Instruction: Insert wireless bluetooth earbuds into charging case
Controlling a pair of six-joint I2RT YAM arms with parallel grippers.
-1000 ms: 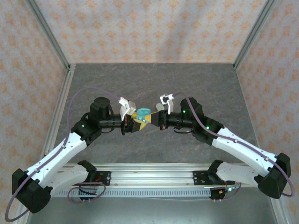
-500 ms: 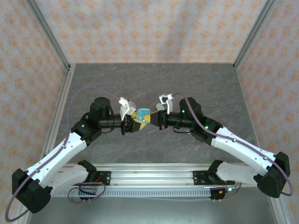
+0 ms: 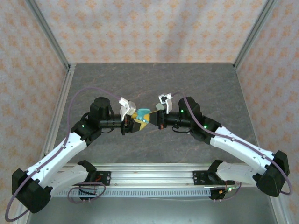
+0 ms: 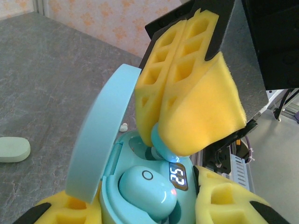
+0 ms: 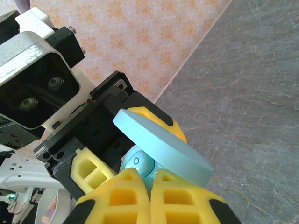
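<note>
A light blue charging case with its lid open is held above the table, my left gripper shut on its sides. One earbud sits in the near socket. My right gripper is shut on a second earbud, whose tip rests at the far socket beside the lit number display. In the top view the case hangs between the left gripper and the right gripper, mid-table. The lid and the seated earbud also show in the right wrist view.
A pale green oval piece and a tiny white bit lie on the grey table beyond the case. Patterned walls close in three sides. A metal rail runs along the near edge.
My right gripper has edged slightly left toward the case. The left arm and the case have stayed still.
</note>
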